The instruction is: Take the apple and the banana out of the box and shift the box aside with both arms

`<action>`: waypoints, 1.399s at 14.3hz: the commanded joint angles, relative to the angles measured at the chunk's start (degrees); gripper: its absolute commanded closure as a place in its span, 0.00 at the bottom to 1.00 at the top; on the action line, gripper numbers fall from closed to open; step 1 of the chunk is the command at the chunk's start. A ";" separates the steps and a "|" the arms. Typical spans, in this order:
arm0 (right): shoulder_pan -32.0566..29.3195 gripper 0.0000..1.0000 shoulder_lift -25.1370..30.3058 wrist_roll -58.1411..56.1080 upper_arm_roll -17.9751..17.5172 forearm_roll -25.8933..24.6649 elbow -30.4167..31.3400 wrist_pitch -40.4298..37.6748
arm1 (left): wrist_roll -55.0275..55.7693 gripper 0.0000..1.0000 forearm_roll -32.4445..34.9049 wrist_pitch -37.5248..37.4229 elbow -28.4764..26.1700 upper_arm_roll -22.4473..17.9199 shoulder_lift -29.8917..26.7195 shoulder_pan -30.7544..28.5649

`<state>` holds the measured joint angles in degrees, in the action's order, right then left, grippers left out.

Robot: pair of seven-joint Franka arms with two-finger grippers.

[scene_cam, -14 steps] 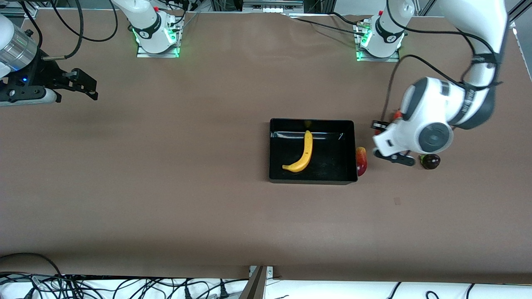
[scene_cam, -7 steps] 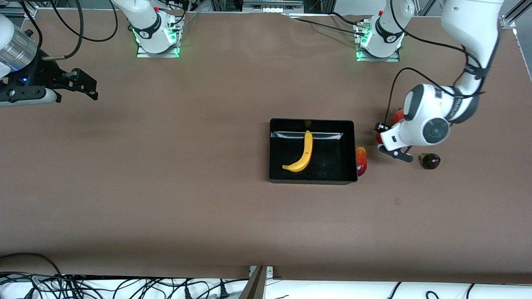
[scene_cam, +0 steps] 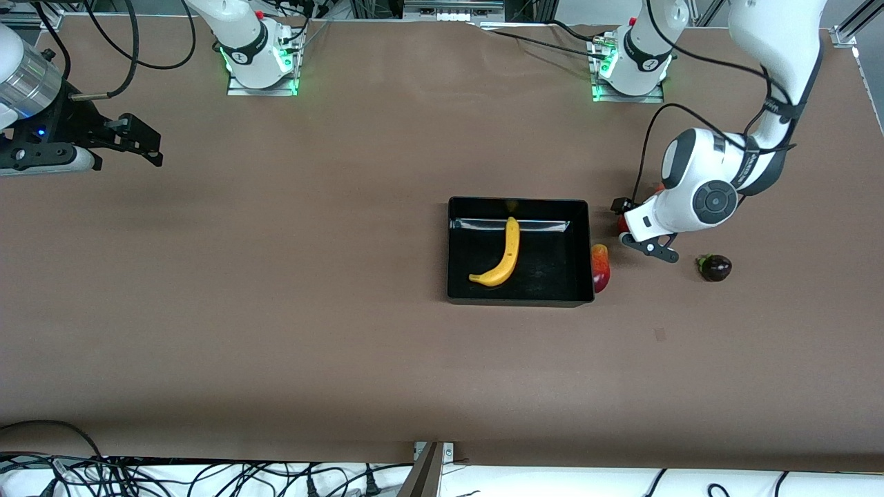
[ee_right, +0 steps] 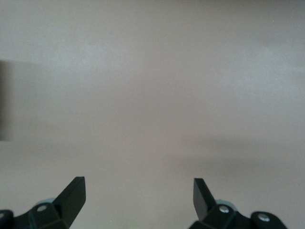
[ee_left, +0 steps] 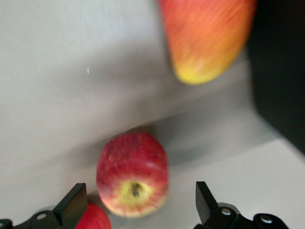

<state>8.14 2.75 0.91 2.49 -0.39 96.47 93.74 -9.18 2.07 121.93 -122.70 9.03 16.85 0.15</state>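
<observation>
Brown table (scene_cam: 276, 310): the box (scene_cam: 519, 299) holds the banana (scene_cam: 503, 255). The left gripper (ee_left: 138, 205), jaws wide, brackets the apple (ee_left: 132, 174) (barely visible from the front). The right gripper (ee_right: 138, 200) waits open at the right arm's end.

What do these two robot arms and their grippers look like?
Both arms are white, with rounded segments, grey joint caps and black cables looping alongside. Each base glows green. The left gripper and right gripper are black, with two pointed fingers.
</observation>
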 commanded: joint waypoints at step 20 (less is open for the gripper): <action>-0.58 0.00 -0.20 0.32 -0.65 -0.05 -1.11 -0.75 | 35.03 1.00 11.29 5.51 29.01 10.04 27.53 16.73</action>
<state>8.14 2.75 0.91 2.46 -0.38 96.38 93.74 25.52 11.67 127.31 -94.47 19.40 44.16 16.52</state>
